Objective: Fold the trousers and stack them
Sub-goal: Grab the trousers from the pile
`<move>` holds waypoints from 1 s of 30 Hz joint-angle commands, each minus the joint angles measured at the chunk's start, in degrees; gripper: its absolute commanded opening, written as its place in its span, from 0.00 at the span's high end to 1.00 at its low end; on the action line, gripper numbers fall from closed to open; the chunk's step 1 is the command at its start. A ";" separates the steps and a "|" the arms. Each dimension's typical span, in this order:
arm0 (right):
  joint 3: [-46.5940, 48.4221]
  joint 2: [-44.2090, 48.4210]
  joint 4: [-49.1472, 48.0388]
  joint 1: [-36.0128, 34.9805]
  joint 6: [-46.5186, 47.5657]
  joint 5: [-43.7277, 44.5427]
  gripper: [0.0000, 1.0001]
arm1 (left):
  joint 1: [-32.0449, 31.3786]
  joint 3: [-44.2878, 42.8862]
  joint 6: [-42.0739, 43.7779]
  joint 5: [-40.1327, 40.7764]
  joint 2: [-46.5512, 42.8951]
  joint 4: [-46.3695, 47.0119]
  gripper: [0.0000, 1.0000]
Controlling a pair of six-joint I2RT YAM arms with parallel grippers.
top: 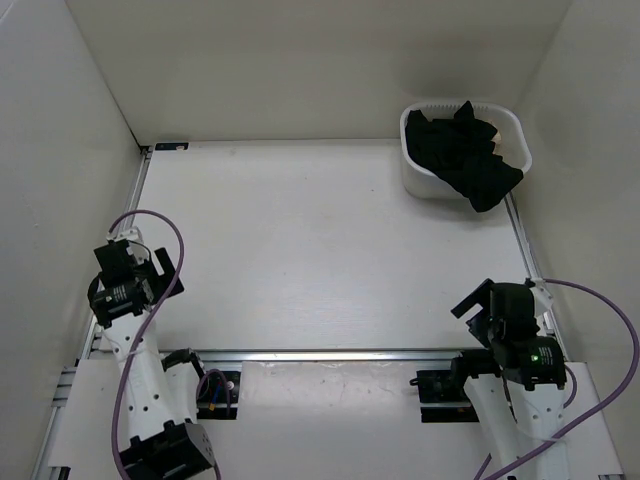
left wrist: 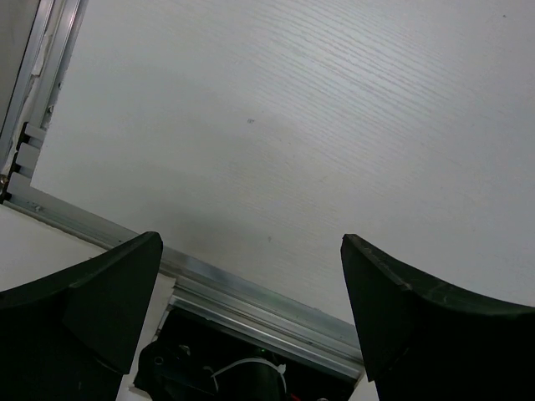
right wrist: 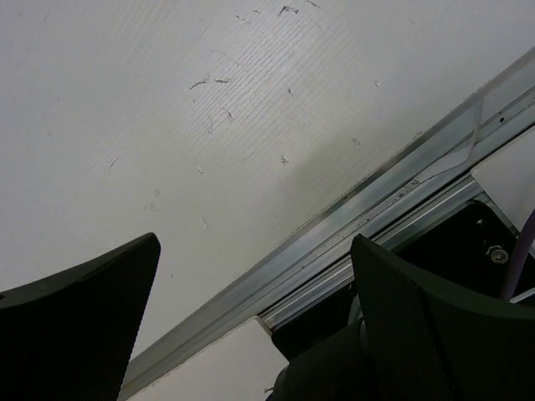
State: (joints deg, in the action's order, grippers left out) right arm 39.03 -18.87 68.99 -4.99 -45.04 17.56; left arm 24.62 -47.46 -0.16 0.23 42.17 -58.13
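Note:
Black trousers (top: 464,152) lie crumpled in a white basket (top: 415,170) at the far right of the table, one part hanging over its front rim. My left gripper (top: 165,272) is open and empty above the near left of the table; in the left wrist view (left wrist: 251,251) its jaws stand wide apart over bare tabletop. My right gripper (top: 478,305) is open and empty above the near right; in the right wrist view (right wrist: 255,251) its jaws stand apart over the table's near edge. No trousers show in either wrist view.
A metal rail (top: 330,354) runs along the table's near edge, also in the left wrist view (left wrist: 251,292) and the right wrist view (right wrist: 376,200). White walls enclose the table on the left, back and right. Purple cables loop by both arm bases.

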 commanded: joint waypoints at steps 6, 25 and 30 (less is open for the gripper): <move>18.41 -12.20 -10.96 -0.10 11.84 1.34 0.01 | -0.19 -8.07 0.16 -2.59 4.66 3.45 0.00; 96.77 -103.89 -26.34 9.12 29.39 6.97 0.01 | -0.19 -18.37 0.16 -6.39 18.73 6.89 0.00; 100.19 -110.67 -31.71 9.13 30.09 6.96 0.05 | -0.19 -17.84 0.16 -3.31 20.93 6.89 0.00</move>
State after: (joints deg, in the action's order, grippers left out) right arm 133.49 -130.96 43.27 4.40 -16.38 25.47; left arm 24.62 -64.88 -0.19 -5.34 62.78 -51.83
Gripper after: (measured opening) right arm 0.988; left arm 0.998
